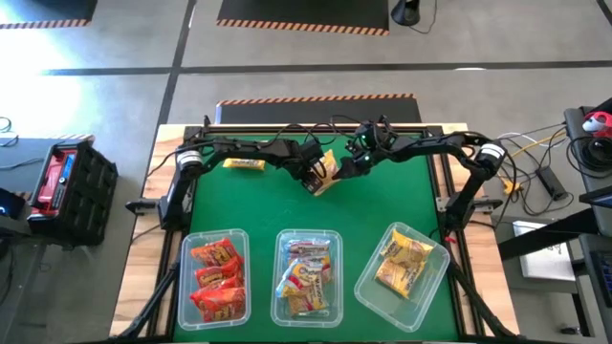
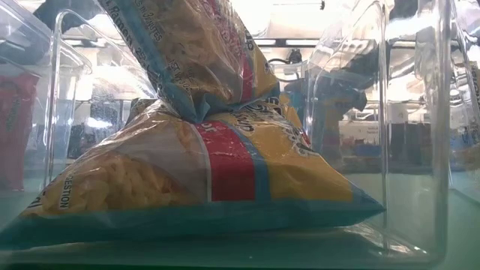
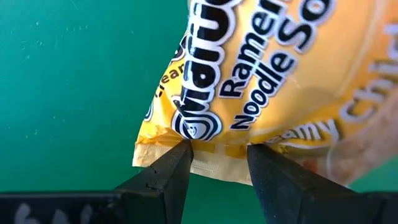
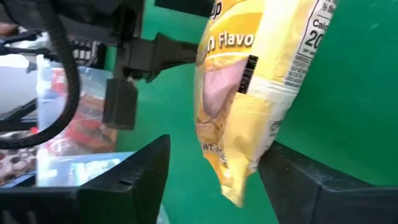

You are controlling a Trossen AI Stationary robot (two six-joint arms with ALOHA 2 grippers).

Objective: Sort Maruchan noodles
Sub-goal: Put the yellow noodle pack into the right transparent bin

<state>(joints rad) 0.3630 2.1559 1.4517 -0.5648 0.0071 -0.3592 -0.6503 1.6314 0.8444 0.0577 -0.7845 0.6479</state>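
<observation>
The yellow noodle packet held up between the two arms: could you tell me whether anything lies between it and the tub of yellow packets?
Nothing visible does. The yellow packet hangs mid-table in the left gripper; only bare green mat separates it from the yellow-packet tub at front right.

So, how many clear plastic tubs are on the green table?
3, in a row along the table's near edge: the left tub with red packets, the middle tub with mixed packets, and the right tub, turned askew, with yellow packets.
</observation>
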